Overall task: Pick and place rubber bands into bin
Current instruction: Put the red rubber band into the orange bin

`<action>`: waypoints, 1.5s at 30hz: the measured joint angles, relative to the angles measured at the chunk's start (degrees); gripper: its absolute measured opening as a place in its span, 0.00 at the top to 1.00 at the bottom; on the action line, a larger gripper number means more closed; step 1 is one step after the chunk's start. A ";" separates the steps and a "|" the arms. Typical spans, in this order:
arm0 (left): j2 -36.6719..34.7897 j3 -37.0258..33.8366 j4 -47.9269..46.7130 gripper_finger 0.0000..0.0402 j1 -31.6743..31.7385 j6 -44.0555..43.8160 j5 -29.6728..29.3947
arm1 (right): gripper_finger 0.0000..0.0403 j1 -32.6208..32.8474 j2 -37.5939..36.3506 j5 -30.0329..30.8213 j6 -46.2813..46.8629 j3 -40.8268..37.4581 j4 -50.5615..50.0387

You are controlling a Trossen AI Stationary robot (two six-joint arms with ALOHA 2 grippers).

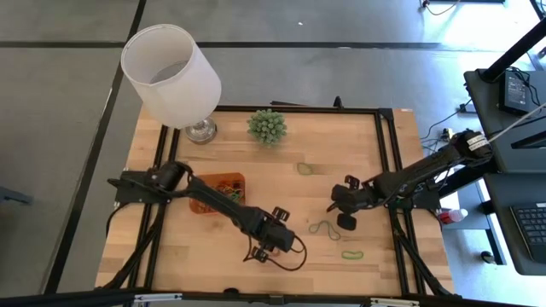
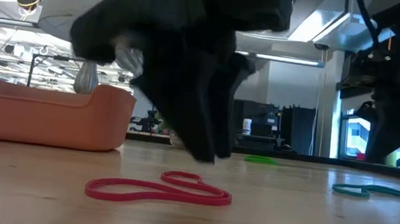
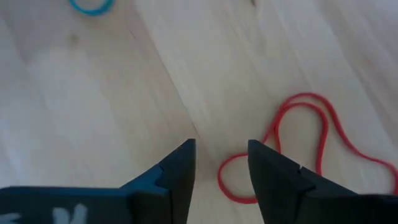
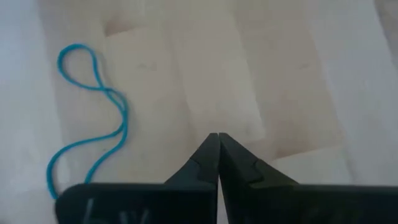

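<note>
- Where the wooden table [image 1: 341, 136] meets the lamp base, at far left: white lampshade [image 1: 171, 75], with a spiky green plant [image 1: 267, 126] just to its right.
- Below the lamp: orange bin [image 1: 198, 205], shallow and translucent, several rubber bands inside, partly covered by the left arm.
- Near the front edge: left gripper [image 3: 221, 163], fingers [image 3: 180, 171] parted with bare wood between them, gripping nothing.
- Just beside that gripper's tips: red rubber band [image 3: 311, 137], a thin twisted loop lying flat on the wood, pinched into two lobes; one end close to a fingertip, contact impossible to tell.
- Mid-table: teal rubber band [image 4: 93, 118], a slim figure-eight, flat on the table, between the two grippers.
- Towards the back of the table: a pale green rubber band [image 1: 304, 169], alone.
- Right of centre: right gripper [image 4: 218, 158], fingers pressed fully together, empty, near the teal loop but apart from it.
- Below it, near the front: bright green rubber band [image 1: 352, 254], a small flat oval.
</note>
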 joint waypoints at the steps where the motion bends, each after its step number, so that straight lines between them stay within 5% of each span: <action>1: 0.41 -0.01 -0.15 0.66 -0.02 -0.02 0.01 | 0.98 0.41 0.00 0.00 0.00 0.00 0.00; 7: 2.30 0.26 -2.02 0.74 0.20 -1.65 3.61 | 0.98 1.23 0.00 0.02 0.00 0.00 0.04; 13: 3.18 0.42 -4.11 0.97 0.24 -2.47 5.22 | 0.98 1.23 0.02 0.07 -0.14 0.00 0.41; 22: -4.65 -0.22 -10.36 0.99 0.31 -6.34 7.08 | 0.98 1.19 0.02 3.99 -0.22 0.00 0.43; 37: -30.92 -0.06 -35.03 0.99 0.34 -21.80 -8.08 | 0.98 1.19 0.02 4.39 -0.17 0.00 0.76; 45: -38.03 -1.55 -51.34 0.99 0.52 -35.85 -13.31 | 0.98 1.19 0.04 4.41 -0.03 0.00 1.22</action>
